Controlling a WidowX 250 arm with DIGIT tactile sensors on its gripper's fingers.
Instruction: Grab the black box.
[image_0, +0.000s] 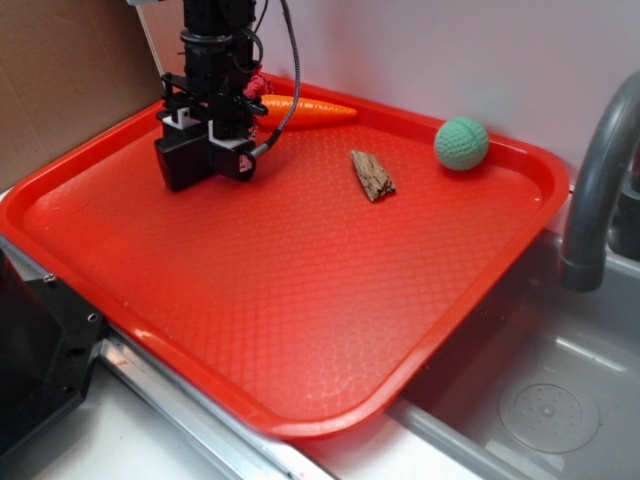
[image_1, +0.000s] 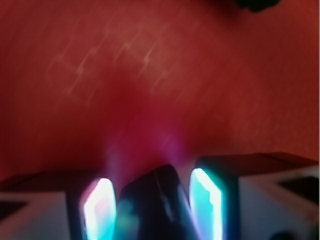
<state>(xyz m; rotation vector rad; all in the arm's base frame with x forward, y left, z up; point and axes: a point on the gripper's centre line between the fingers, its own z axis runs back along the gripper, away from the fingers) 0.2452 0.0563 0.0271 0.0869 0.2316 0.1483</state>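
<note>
Between the glowing pads (image_1: 202, 200), the black box (image_1: 152, 205) is sitting wedged, and the gripper (image_0: 205, 150) is clamping its flat sides just above the red tray (image_0: 300, 300). It is looking light, stiff and slippery, so a mid-side hold suits. Beyond the jaws, a carrot (image_0: 305, 109), a bark chip (image_0: 372, 175) and a green ball (image_0: 461, 143) are lying.

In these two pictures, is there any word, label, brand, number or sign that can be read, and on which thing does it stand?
None. The red tray, green ball, carrot, wood piece, black box and fingers show no writing. The wrist view is blurred.
</note>
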